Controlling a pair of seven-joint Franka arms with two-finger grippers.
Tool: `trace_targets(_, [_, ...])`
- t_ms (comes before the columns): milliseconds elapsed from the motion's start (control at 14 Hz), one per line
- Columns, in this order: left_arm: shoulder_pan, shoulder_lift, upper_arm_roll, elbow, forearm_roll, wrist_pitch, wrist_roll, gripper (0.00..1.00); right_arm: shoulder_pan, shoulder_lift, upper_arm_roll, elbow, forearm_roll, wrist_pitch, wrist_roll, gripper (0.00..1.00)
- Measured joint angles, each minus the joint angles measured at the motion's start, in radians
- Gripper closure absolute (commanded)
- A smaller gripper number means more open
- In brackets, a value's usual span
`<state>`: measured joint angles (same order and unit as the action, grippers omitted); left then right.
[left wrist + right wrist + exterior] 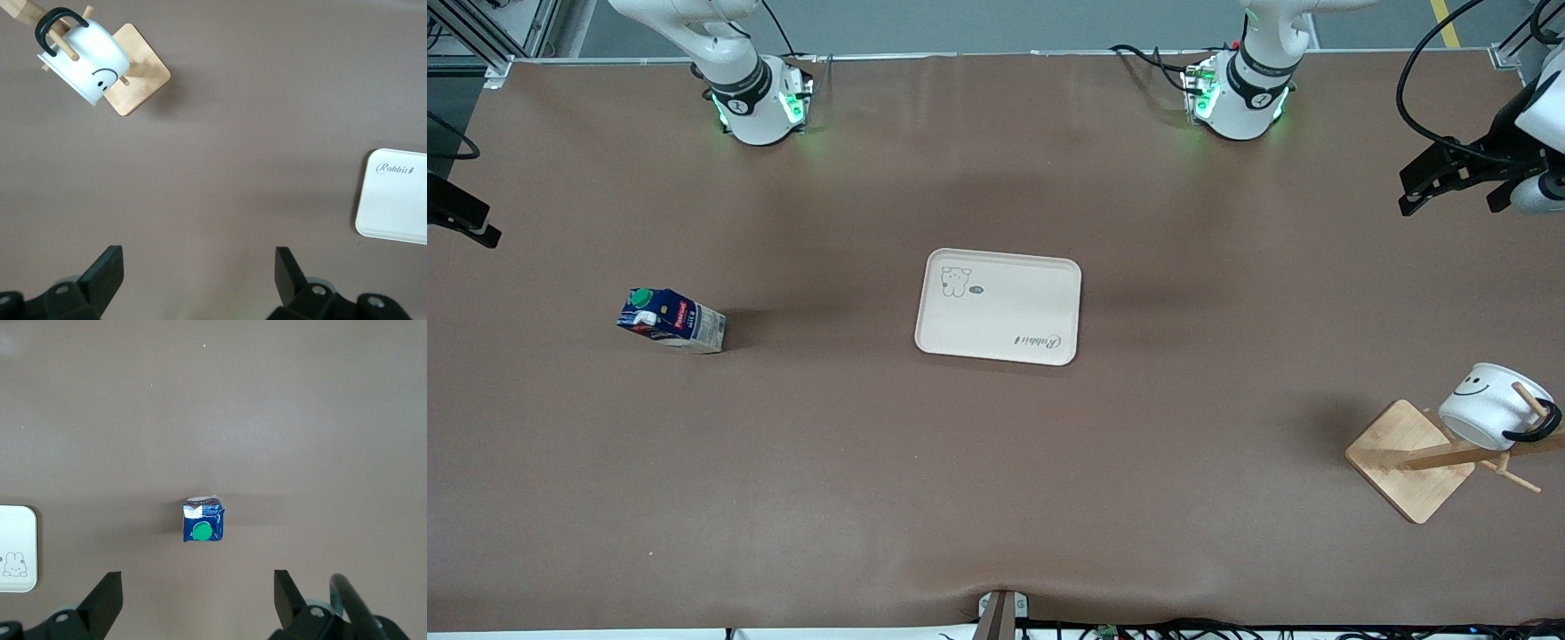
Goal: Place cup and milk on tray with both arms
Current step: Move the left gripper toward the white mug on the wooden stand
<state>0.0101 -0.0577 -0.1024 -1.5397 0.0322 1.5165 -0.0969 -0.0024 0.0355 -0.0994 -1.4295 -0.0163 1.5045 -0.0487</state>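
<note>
The cream tray (998,307) lies flat in the middle of the table with nothing on it. The dark blue milk (669,320) with its green cap stands toward the right arm's end. The white smiley cup (1489,404) hangs tilted by its black handle on a peg of a wooden rack, toward the left arm's end. My left gripper (199,267) hovers open high over bare table, apart from the cup (90,57) and the tray corner (393,200). My right gripper (198,590) also hovers open and holds nothing, with the milk (203,521) below it.
The rack's square wooden base (1400,458) sits near the cup, with pegs sticking out of its post. Black cables run along the table edge by the left arm (1432,107). A small mount (1003,613) sits at the table edge nearest the front camera.
</note>
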Motion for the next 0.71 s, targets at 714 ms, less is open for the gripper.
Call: trace_targets(714, [0.006,0.044,0.004,0.003,0.001,0.062,0.0,0.0,0.0,0.0,-0.001,0.0,0.0,0.001,0.0,0.0])
